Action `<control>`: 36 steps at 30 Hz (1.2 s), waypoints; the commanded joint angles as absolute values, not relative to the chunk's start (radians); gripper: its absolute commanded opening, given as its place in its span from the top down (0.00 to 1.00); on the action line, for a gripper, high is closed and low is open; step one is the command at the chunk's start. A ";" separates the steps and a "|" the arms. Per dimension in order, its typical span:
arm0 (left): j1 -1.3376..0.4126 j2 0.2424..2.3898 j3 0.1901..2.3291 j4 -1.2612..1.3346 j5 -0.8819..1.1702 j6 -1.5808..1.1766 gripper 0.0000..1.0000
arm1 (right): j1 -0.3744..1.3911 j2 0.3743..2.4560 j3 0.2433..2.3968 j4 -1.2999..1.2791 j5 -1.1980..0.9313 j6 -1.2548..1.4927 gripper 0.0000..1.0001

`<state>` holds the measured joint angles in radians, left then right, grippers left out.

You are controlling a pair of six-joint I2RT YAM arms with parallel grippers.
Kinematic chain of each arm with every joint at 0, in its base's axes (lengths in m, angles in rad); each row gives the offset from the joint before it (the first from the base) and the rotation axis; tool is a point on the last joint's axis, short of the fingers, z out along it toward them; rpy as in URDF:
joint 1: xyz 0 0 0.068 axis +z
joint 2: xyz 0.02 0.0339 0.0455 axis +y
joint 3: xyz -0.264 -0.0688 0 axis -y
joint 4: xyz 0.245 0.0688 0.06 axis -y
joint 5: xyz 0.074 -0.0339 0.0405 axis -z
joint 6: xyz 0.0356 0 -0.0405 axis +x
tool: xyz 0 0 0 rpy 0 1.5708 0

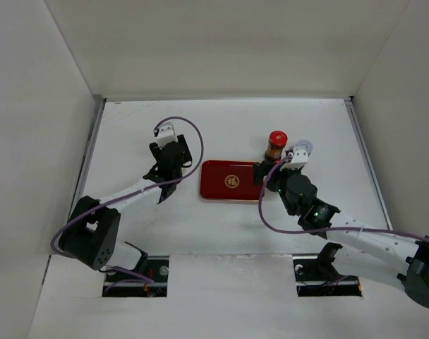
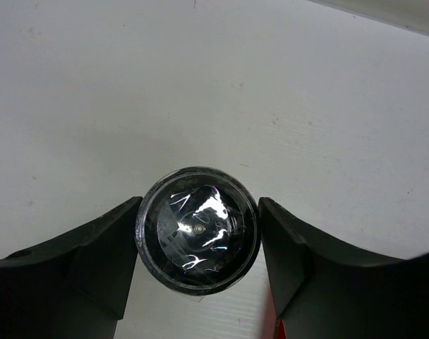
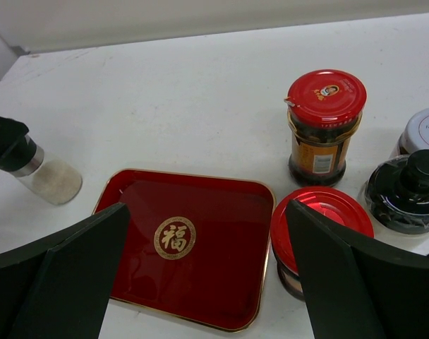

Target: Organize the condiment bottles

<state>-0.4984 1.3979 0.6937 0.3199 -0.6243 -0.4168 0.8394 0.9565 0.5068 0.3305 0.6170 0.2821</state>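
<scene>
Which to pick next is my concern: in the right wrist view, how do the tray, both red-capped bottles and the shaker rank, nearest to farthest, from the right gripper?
1. The tray, straight ahead of the right gripper, and the near red-capped bottle, beside one finger: too close to call.
2. The far red-capped bottle, upright beyond, right.
3. The shaker, far left.

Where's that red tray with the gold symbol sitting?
In the top view the red tray lies flat around the middle of the white table, a red-capped bottle standing just past its far right corner.
</scene>
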 commanded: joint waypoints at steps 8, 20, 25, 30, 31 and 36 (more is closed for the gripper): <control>-0.504 1.347 0.718 0.368 -0.635 -0.400 0.63 | 0.847 0.956 0.531 0.403 0.603 0.278 0.00; -0.659 1.204 0.735 0.362 -0.647 -0.387 0.67 | 0.844 0.962 0.526 0.407 0.598 0.282 0.00; -0.751 1.268 0.787 0.377 -0.634 -0.388 0.67 | 0.834 0.953 0.520 0.410 0.598 0.285 0.00; -0.800 1.362 0.839 0.414 -0.617 -0.385 0.67 | 0.821 0.950 0.514 0.414 0.598 0.285 0.00; -0.806 1.379 0.851 0.416 -0.611 -0.384 0.67 | 0.817 0.950 0.514 0.414 0.598 0.285 0.00; -0.803 1.454 0.879 0.449 -0.606 -0.370 0.67 | 0.809 0.943 0.508 0.417 0.601 0.287 0.00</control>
